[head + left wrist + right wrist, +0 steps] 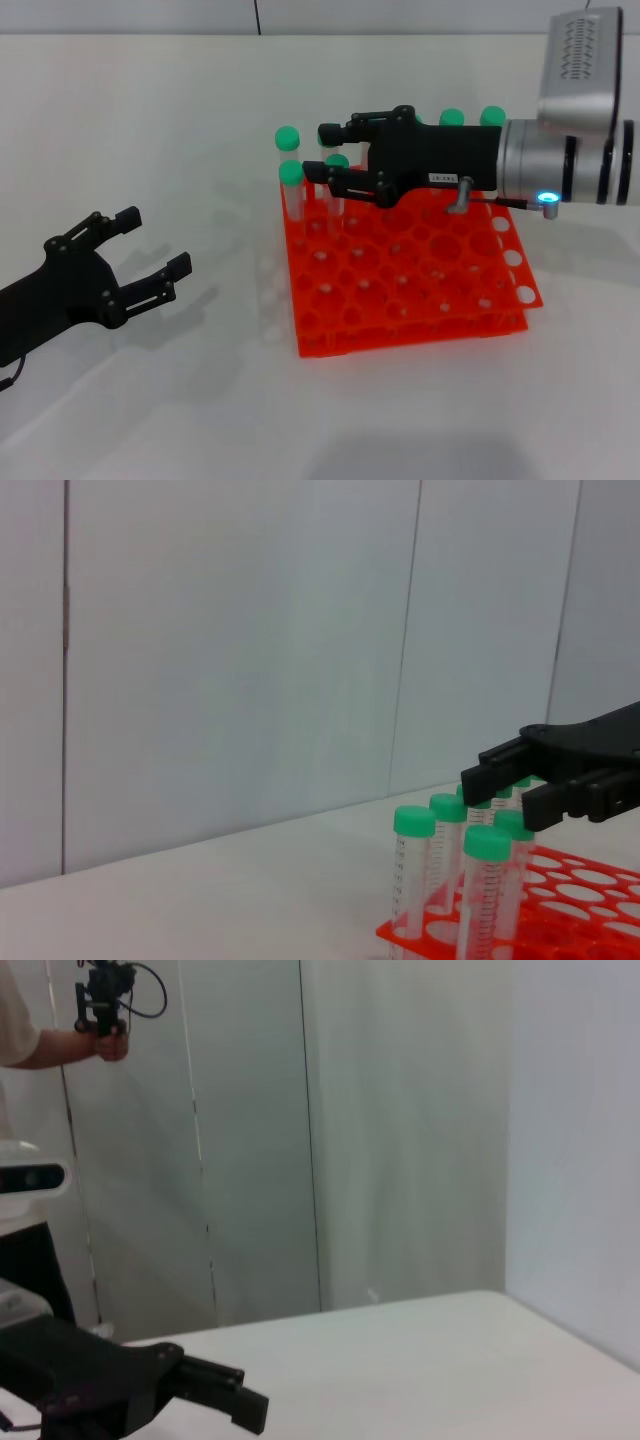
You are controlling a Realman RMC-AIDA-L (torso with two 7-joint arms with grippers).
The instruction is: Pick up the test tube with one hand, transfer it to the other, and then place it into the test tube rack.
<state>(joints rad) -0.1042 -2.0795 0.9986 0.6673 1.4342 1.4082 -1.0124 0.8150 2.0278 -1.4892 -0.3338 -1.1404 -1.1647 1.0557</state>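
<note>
Item one, nearest me: my left gripper [150, 255], low over the white table [180, 400] at my left, well apart from the rack. Its fingers [125, 217] are spread wide and nothing lies between them or touches them.

Item two: the test tube rack [400, 300], orange-red, two-tiered, standing on the table ahead and right of centre. Most of its near holes are unfilled.

Item three: my right gripper [335, 160], the one with the small white label, reaching in from the right above the rack's far half, a blue light glowing on its arm. Its fingers [345, 182] stand apart over the rack's far left corner, among the tube caps. I see an upper and a lower finger with a gap between; I cannot tell whether either touches a tube.

Item four: green-capped tubes standing upright in the rack's far rows. Four test tubes stand at the far left corner, just beside the right gripper's lower finger; in the left wrist view that cluster [465, 880] shows clear graduated bodies under the fingertips.

Item five, farthest: more green caps [470, 117] behind the right wrist.
</note>
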